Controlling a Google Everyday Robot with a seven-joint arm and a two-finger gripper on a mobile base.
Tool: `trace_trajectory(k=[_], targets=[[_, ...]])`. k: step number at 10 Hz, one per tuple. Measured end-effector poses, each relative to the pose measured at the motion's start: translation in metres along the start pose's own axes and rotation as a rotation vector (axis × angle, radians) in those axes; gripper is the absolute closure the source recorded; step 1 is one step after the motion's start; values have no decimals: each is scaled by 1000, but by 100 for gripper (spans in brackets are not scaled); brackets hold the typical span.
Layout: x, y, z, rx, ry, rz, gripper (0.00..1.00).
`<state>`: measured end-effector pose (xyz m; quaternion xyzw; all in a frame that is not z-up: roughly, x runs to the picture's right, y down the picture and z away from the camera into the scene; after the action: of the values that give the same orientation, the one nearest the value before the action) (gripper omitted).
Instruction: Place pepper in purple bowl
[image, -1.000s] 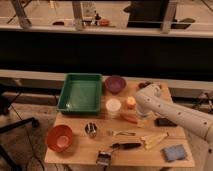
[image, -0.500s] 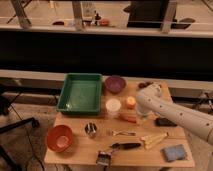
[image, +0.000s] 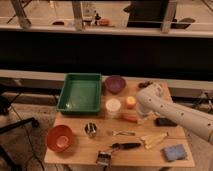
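Since a second ago your arm (image: 175, 112) has barely shifted; it reaches in from the right edge across the desk (image: 80, 152), and everything lying on the wood sits where it sat before. Your claw (image: 139, 116) is hidden below the white wrist, down at the right end of the pepper (image: 129, 118), and its jaws have closed all the way; you cannot see from this view whether they actually pinch the pepper. That pepper lies flat on the desk, just in front of the small round orange object (image: 130, 102) and just right of the white cup (image: 113, 106).

Your purple bowl (image: 115, 83) stands at the back of the desk, touching or nearly touching the right wall of the green tray (image: 80, 92). Between pepper and bowl you have the white cup and the round orange object, close together, right on the straight line back.

Around you otherwise: a small metal cup (image: 90, 130) left of centre, an orange-red bowl (image: 59, 138) at the front left corner, a fork (image: 121, 133) and a black-handled tool (image: 125, 146) in front of the pepper, a pale yellow utensil (image: 154, 140) to their right, a blue sponge (image: 173, 152) at the front right, a dark flat object (image: 164, 121) partly under your arm, and a small dark clip-like thing (image: 103, 158) at the front edge.
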<state>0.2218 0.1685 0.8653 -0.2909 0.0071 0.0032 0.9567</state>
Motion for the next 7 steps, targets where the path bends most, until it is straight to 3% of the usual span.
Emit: trace_trajectory(k=[7], targets=[[32, -15, -15, 47, 10, 64, 100]])
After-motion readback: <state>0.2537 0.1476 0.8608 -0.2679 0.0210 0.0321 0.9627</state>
